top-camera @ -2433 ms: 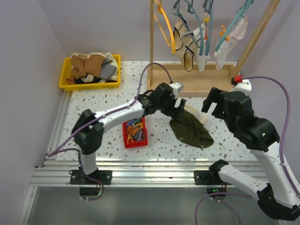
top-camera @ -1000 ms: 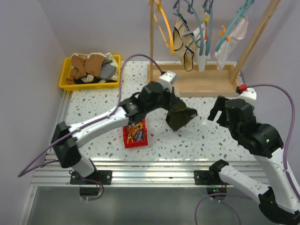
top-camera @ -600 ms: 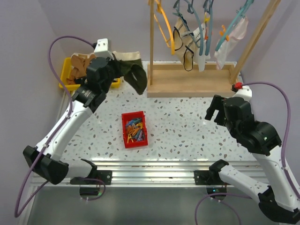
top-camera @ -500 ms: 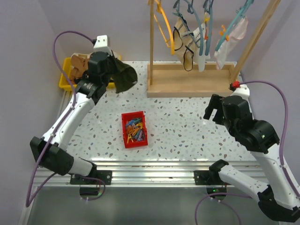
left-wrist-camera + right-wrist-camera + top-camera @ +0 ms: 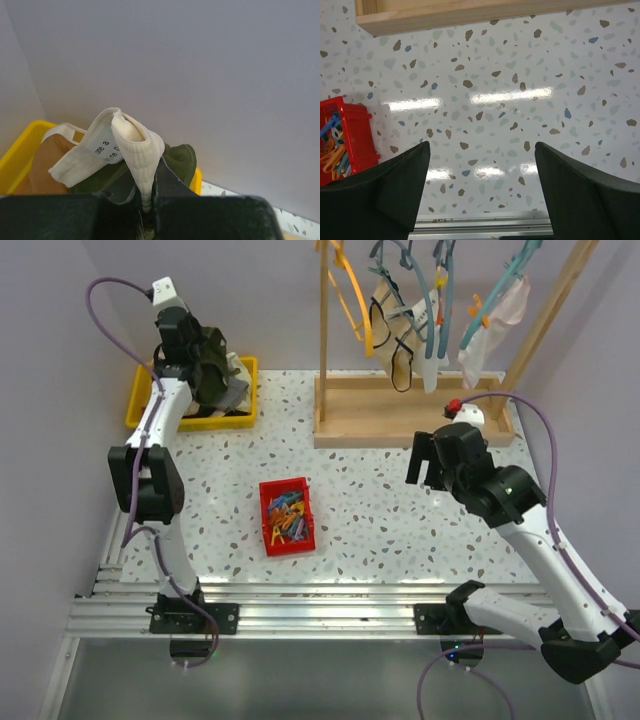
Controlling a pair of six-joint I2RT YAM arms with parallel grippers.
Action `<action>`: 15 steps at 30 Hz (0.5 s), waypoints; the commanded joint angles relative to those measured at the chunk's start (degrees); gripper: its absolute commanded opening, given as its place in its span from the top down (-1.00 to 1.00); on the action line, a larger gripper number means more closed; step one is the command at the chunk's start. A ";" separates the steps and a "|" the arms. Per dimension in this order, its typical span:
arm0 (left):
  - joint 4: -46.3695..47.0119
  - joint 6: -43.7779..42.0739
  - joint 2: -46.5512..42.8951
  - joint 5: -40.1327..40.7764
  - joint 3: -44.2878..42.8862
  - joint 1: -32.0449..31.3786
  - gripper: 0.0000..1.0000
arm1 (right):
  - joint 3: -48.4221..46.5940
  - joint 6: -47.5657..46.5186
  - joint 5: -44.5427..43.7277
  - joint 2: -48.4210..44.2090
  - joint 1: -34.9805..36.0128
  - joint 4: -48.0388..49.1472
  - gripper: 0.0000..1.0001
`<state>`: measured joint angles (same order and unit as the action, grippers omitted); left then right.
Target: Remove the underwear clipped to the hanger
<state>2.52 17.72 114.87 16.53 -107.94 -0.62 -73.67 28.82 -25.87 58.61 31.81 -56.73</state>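
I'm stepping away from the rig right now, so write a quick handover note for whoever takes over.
Left gripper: shut on the dark green underwear, held over the yellow bin of clothes.
Right gripper: open, empty, above the table.
Done: that pair is off its hanger.
Left: release it into the bin; several garments hang clipped on the wooden rack.
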 commanded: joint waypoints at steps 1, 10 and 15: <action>5.74 2.59 7.72 -0.54 -8.58 0.54 1.00 | -0.07 -2.62 0.29 1.24 0.00 4.08 -0.79; -4.98 8.82 17.84 -4.22 -7.38 2.38 0.90 | 0.98 -0.70 2.22 6.43 -0.17 7.16 -0.80; -12.18 14.63 20.13 -10.63 -6.49 5.45 0.82 | 0.81 1.59 2.93 7.13 -0.08 9.00 -0.82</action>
<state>-5.74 27.42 134.56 10.28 -113.84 1.85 -72.62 28.51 -23.75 66.15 31.81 -51.11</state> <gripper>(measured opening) 0.063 0.906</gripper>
